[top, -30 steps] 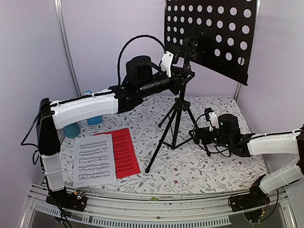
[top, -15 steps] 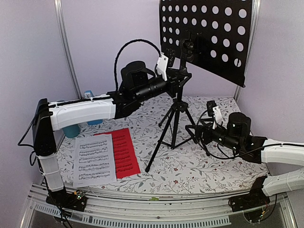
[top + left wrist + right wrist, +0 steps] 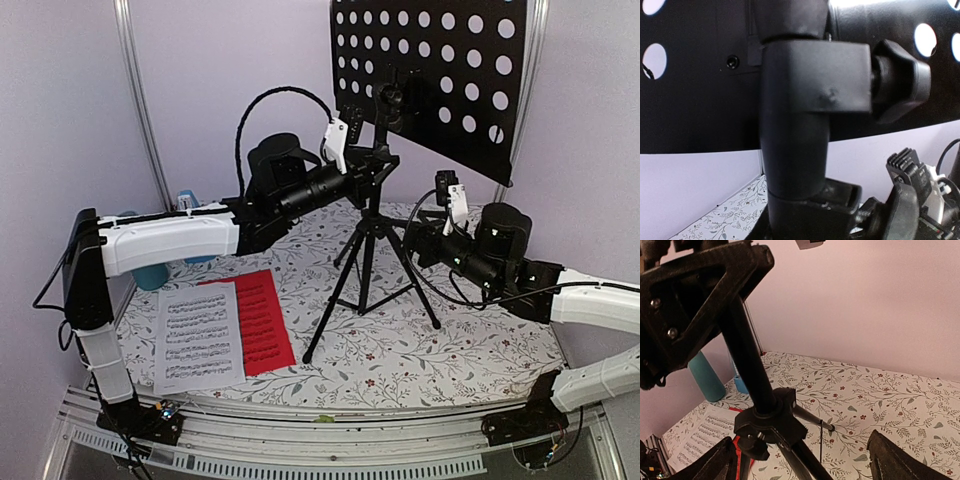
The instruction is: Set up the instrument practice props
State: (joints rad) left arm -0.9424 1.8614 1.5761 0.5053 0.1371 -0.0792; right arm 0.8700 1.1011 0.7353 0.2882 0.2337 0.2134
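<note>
Centrally, perforated black stand (image 3: pixel 371 225), floral tabletop (image 3: pixel 460 350)

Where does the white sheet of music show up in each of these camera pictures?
Top external: the white sheet of music lies at the lower left, flat on the table, against the red sheet.
Left wrist: not in it.
Right wrist: in the bottom left corner, low beside the stand's legs.
Shared landmark: the black music stand; its post shows in all three views.
</note>
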